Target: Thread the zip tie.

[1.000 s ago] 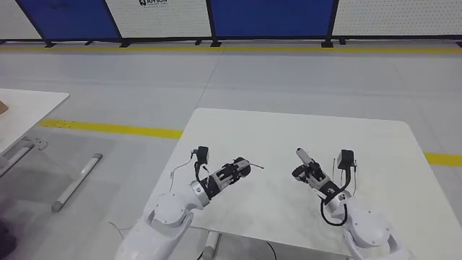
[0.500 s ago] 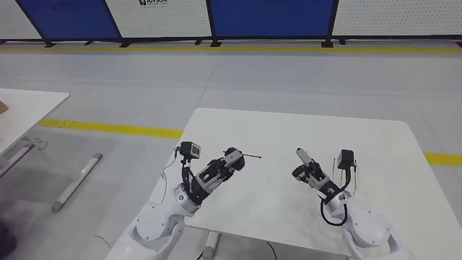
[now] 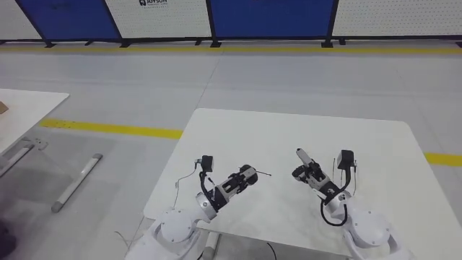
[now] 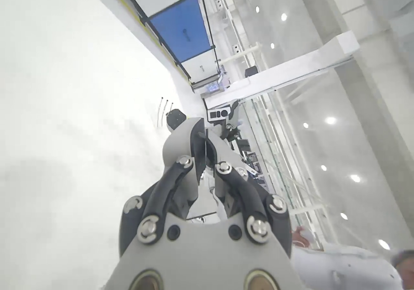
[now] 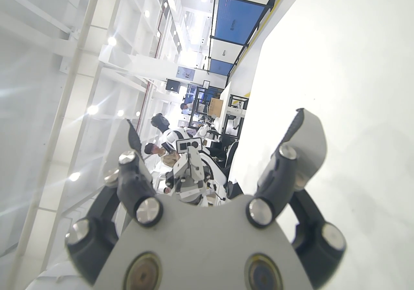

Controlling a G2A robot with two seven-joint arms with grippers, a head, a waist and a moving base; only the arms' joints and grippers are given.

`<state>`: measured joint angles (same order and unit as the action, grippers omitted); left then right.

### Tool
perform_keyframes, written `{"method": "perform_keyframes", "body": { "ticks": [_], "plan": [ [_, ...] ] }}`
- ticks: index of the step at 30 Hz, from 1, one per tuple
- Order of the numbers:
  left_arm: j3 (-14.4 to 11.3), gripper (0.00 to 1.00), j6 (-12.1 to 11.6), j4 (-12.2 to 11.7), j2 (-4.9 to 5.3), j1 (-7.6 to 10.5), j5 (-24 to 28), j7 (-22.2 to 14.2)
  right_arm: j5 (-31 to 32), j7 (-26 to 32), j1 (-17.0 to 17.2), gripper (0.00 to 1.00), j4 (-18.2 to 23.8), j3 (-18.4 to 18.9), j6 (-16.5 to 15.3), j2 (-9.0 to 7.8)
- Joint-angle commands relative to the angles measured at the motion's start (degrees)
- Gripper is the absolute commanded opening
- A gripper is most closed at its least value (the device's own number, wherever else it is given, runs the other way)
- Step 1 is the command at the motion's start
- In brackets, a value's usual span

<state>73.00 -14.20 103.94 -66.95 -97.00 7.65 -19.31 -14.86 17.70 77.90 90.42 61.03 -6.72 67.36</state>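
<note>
White tabletop [image 3: 303,126] under both arms, blue and white panels [image 3: 271,3] along the far side. I read the left jaws as clenched on the zip tie [image 3: 262,173], high over the near left of the tabletop, with its thin black end sticking out to the right. Right jaws are spread wide over the near right, gripping nothing.

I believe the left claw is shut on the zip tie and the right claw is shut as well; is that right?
Not quite: the right claw is open and empty, as the right wrist view shows. The left claw is indeed shut on the zip tie.
</note>
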Motion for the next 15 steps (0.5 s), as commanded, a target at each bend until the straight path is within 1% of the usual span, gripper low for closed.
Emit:
{"method": "perform_keyframes", "body": {
  "ticks": [1, 5, 9, 11, 12, 13, 15],
  "plan": [
    [0.04, 0.00, -0.02, 0.02, 0.00, -0.02, -0.21, 0.20, 0.00, 0.00, 0.00, 1.00, 0.00, 0.00, 0.00, 0.00],
    [0.04, 0.00, -0.02, 0.02, 0.00, -0.02, -0.21, 0.20, 0.00, 0.00, 0.00, 1.00, 0.00, 0.00, 0.00, 0.00],
    [0.04, 0.00, -0.02, 0.02, 0.00, -0.02, -0.21, 0.20, 4.49, 0.56, 0.19, 1.00, 0.64, -0.17, 0.00, -0.11],
    [0.04, 0.00, -0.02, 0.02, 0.00, -0.02, -0.21, 0.20, 6.44, 0.13, 0.37, 1.00, 1.18, 0.55, 1.02, -0.27],
    [0.04, 0.00, -0.02, 0.02, 0.00, -0.02, -0.21, 0.20, 8.52, -0.78, 0.38, 1.00, 1.65, 1.17, 1.87, -0.41],
    [0.04, 0.00, -0.02, 0.02, 0.00, -0.02, -0.21, 0.20, 10.88, -1.74, 0.71, 1.00, 2.61, 1.85, 2.97, -0.59],
    [0.04, 0.00, -0.02, 0.02, 0.00, -0.02, -0.21, 0.20, 12.66, -2.17, 1.37, 1.00, 4.09, 3.01, 4.49, -0.84]
  ]
}}
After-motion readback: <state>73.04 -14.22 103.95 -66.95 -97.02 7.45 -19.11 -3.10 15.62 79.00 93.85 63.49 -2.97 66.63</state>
